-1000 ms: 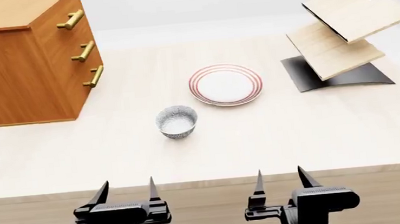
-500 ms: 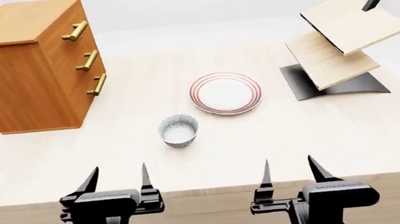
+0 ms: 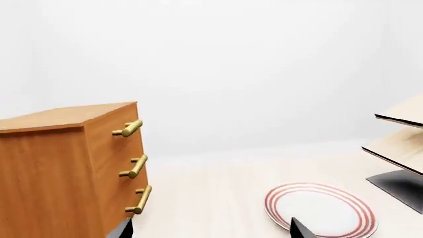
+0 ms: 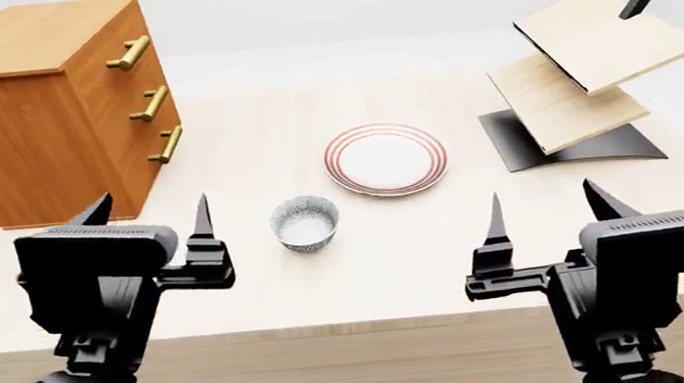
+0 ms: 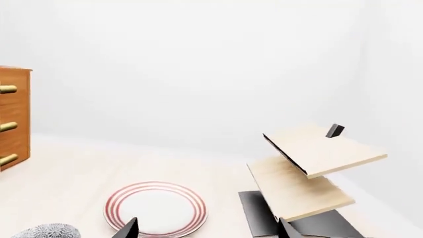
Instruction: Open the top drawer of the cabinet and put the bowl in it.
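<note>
While both end effectors hang empty above the near bench edge, the main risk is on the left: my left end effector [image 4: 152, 219] has its fingers spread apart, nothing between them, and sits well short of the cabinet [image 4: 33, 135]. The brass handles are narrow bars stacked close together. If I come in low or skewed, I'd judge I could clip the middle handle or close on it instead of the top drawer [image 4: 118, 39] handle, and open the wrong drawer. A shallow bite on the bar could also slip off on the pull.

Second risk: the bowl [image 4: 305, 223] stands on the bench [image 4: 361, 264] just beside the left fingertip line in the head view, between both arms. A sideways sweep toward the cabinet could knock it toward the plate [image 4: 386, 158], which lies near it but not touching.

Right end effector [image 4: 543, 213] is likewise open and empty, level with the left, fingers pointing forward and up. The rack [image 4: 586, 68] is well apart on its side, so little clash risk there.

Pose: both wrists raised, forearms roughly vertical below them. All three drawers look shut.
</note>
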Robot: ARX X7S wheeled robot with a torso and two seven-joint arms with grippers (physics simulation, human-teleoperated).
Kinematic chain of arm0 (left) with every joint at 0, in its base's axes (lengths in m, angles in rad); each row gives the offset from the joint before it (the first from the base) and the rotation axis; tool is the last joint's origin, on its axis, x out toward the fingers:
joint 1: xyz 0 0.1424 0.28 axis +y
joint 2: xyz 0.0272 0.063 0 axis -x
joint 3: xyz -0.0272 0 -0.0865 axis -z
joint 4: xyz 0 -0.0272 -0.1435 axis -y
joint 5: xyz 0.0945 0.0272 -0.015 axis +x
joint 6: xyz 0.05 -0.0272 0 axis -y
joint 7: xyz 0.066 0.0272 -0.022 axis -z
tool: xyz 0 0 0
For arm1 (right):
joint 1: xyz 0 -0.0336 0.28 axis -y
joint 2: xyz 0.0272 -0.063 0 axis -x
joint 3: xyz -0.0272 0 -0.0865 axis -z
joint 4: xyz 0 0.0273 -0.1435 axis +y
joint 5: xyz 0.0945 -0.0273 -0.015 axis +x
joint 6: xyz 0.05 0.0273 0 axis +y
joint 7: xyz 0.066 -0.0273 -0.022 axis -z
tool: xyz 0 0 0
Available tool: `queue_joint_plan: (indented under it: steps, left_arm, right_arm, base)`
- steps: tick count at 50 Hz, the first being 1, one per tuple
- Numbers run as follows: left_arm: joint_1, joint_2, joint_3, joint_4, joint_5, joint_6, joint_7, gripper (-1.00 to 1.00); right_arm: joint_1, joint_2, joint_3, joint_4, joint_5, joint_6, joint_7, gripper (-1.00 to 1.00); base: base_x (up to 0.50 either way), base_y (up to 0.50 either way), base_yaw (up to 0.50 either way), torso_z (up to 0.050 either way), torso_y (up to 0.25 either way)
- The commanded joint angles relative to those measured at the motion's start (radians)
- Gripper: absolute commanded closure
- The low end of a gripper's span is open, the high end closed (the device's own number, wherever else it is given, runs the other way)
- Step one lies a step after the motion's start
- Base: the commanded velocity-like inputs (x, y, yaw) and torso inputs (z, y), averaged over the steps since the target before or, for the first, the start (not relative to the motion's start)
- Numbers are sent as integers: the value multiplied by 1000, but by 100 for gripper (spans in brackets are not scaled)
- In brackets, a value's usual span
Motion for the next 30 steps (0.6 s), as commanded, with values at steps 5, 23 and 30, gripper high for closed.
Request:
queue_joint_plan:
  steps: [5,23,30]
  left_arm:
    - [-440,-94,-194,199,-226,-615,30,-100]
    - [-594,-114,-183,182,-287,-704,-2,-100]
    - [-583,-118,-173,180,-291,-692,-11,-100]
  right_arm:
    - [368,253,213,-222,781,518,422,-100]
    - [558,314,271,-190,1065,616,586,-100]
    - [545,332,259,-185,1054,588,586,-100]
  base:
    - [0,0,0,50,0]
    - [309,0,0,50,0]
    - [500,0,0,50,0]
